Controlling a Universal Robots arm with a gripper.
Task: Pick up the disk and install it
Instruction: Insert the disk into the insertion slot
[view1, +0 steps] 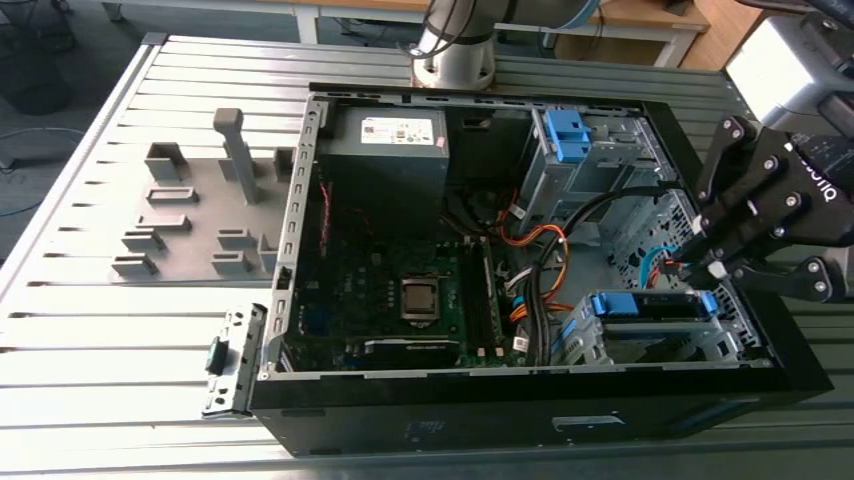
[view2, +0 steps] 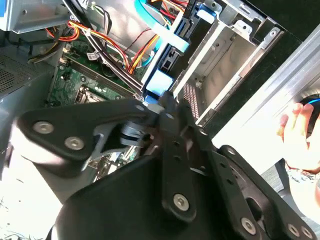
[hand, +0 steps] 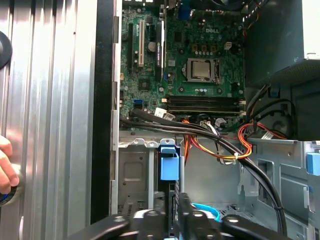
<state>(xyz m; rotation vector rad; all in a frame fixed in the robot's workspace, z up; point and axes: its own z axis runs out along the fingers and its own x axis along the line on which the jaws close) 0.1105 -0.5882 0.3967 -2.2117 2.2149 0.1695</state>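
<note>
Cameras: one overview, two wrist-mounted.
Exterior view looks steeply down on the whole open computer case (view1: 534, 415); both wrist views sit close behind the gripper (hand: 176, 202), facing into it at different angles; all three share the motherboard (view1: 367, 275).

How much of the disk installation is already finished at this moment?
Looks done: the disk, in its blue caddy, lies in the drive cage inside the computer case. In hand: the gripper is at the disk's end. Left: whether the disk is fully seated cannot be told, and the gripper is not yet clear of it.
</note>
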